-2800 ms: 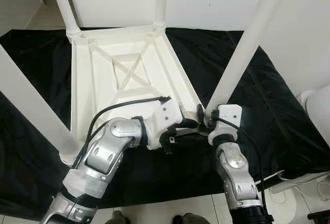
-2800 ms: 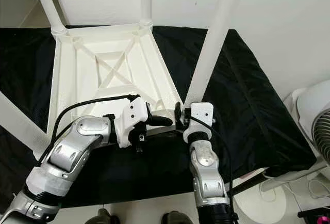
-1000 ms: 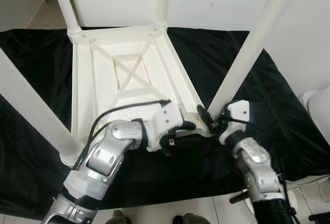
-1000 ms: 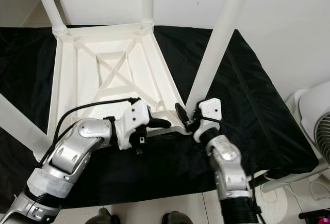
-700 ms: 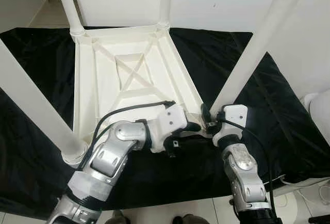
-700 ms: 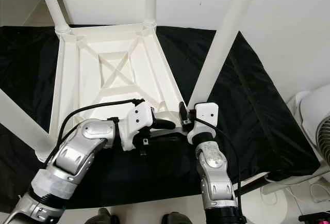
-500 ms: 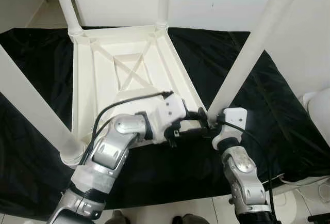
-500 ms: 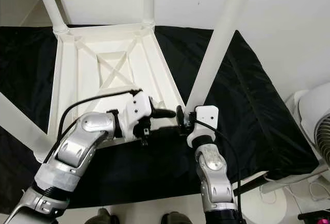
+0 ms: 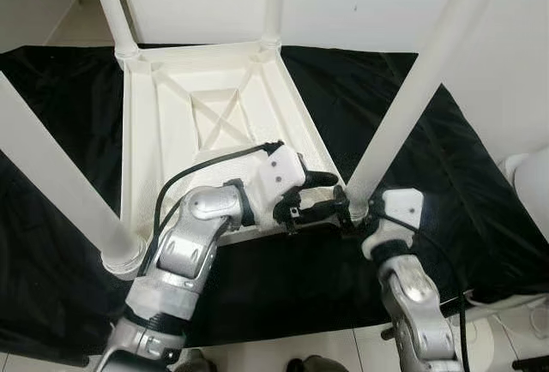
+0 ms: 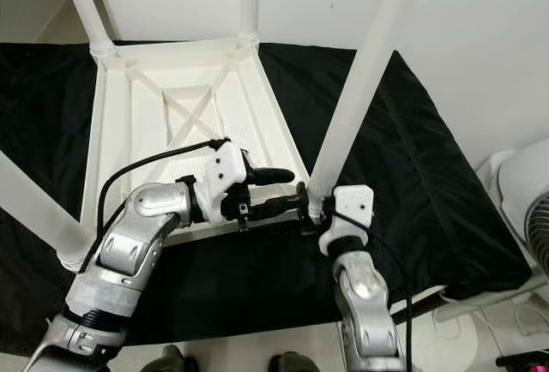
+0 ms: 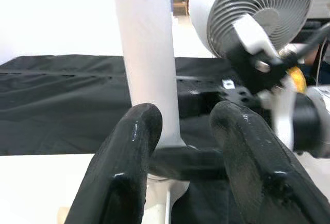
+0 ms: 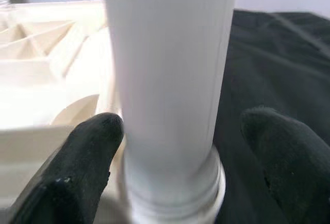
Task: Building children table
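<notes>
Left pincer (image 9: pixel 330 190) shifted from table (image 9: pixel 163 123) rim toward near-right leg (image 9: pixel 403 111), fingers spread, empty. Right pincer (image 12: pixel 178 146) released, straddling leg base. Leg seated; likely final check.

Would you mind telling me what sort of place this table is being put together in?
Probably a room in a home: the upturned white table lies on a black sheet over a work table above pale floor tiles, beside white walls, with a white fan nearby.
</notes>
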